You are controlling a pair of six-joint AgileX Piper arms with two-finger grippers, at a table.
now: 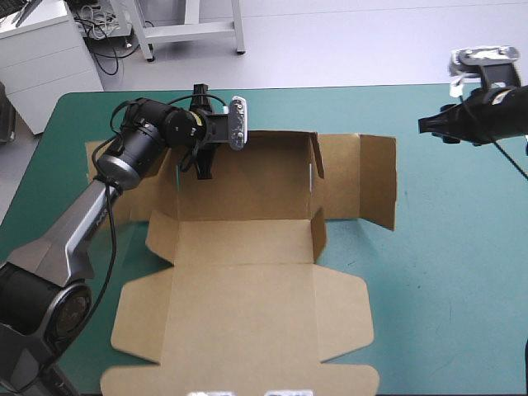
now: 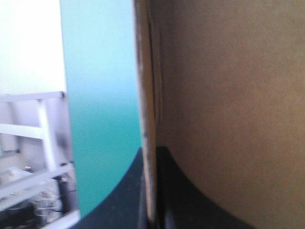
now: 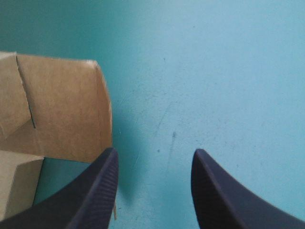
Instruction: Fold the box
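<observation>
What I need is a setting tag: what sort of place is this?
Likely a robotics lab: the left gripper holds a brown box on a teal-green table; white cabinet and cables beyond.

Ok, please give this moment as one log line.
left end effector: shut on box wall at far-left corner | right end effector: open, over table beside right flap
</observation>
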